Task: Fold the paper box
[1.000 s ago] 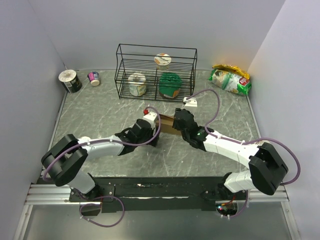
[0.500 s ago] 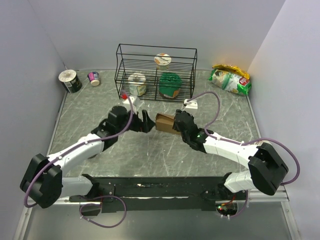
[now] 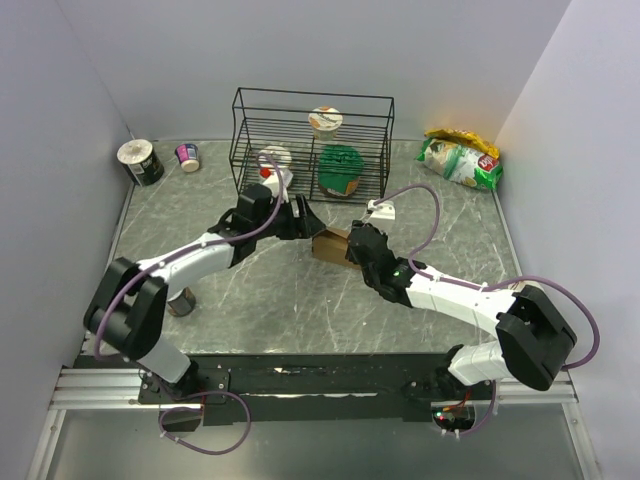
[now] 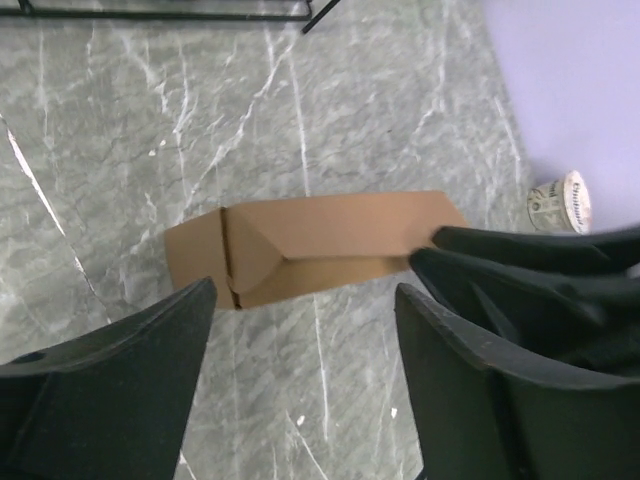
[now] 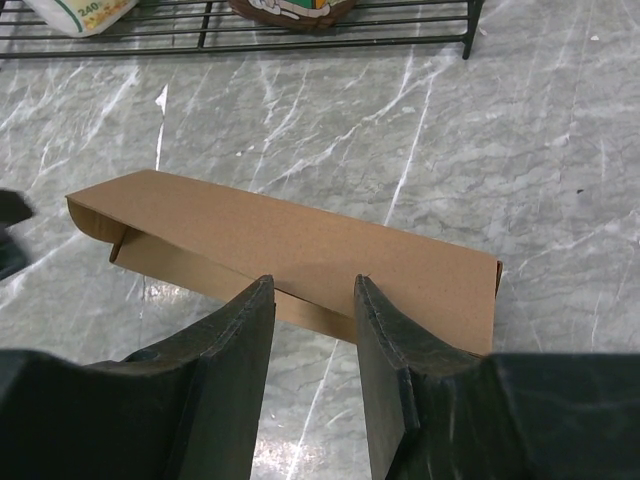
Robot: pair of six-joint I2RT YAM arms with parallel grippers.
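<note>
Left wrist: paper box [image 4: 330, 245]; left gripper [image 4: 302, 290] jaws spread, right gripper [image 4: 425, 247] jaws at 3 o'clock indeterminate; unpinned flaps may spring open.

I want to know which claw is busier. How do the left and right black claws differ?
The left black two-finger gripper is spread wide; the right black two-finger gripper has a narrower gap. The left hangs clear of the plain brown cardboard box; the right's tips are at one end of it. Both face it.
</note>
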